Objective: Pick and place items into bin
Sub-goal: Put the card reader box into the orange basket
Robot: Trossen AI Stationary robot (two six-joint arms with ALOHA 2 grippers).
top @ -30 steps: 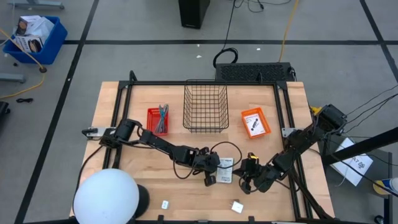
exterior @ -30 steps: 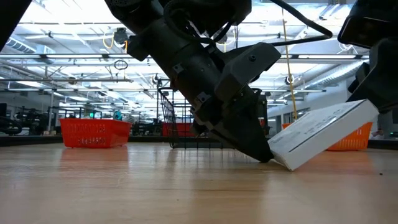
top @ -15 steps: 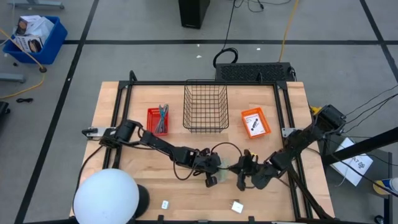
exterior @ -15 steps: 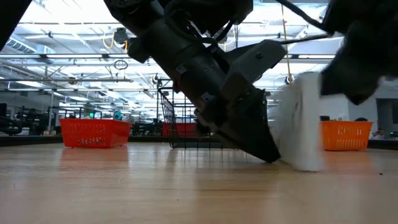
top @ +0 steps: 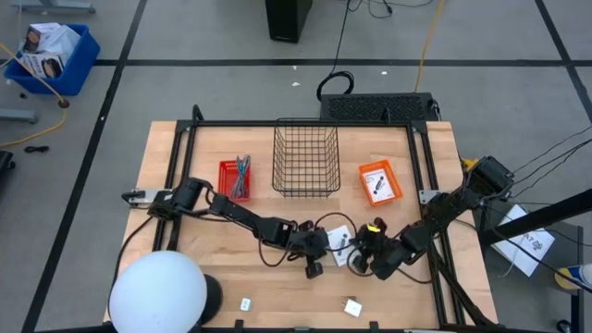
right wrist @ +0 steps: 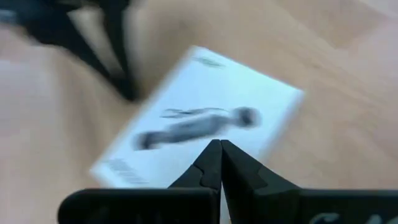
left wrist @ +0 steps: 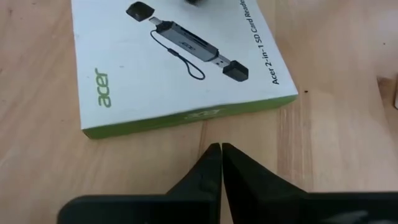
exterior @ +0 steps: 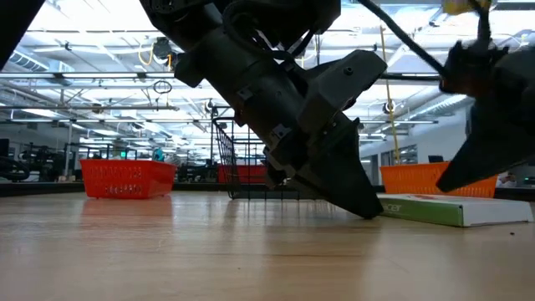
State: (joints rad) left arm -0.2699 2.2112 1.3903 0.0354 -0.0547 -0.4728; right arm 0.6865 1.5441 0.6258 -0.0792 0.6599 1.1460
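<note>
High view: both arms stretched low toward the middle of the surface (top: 185, 268)
White card-reader box (left wrist: 177, 59) lies flat between them; left gripper (left wrist: 217, 148) and right gripper (right wrist: 217, 144) point down beside it, jaws pressed together, holding nothing.

Even, bright overhead light falls across the wooden surface (top: 185, 231), with only soft, short shadows. Rows of ceiling lights (exterior: 100, 50) glare in the low view. The right wrist view is heavily motion-blurred, smearing the white box (right wrist: 199, 118); the left wrist view is sharp.
</note>
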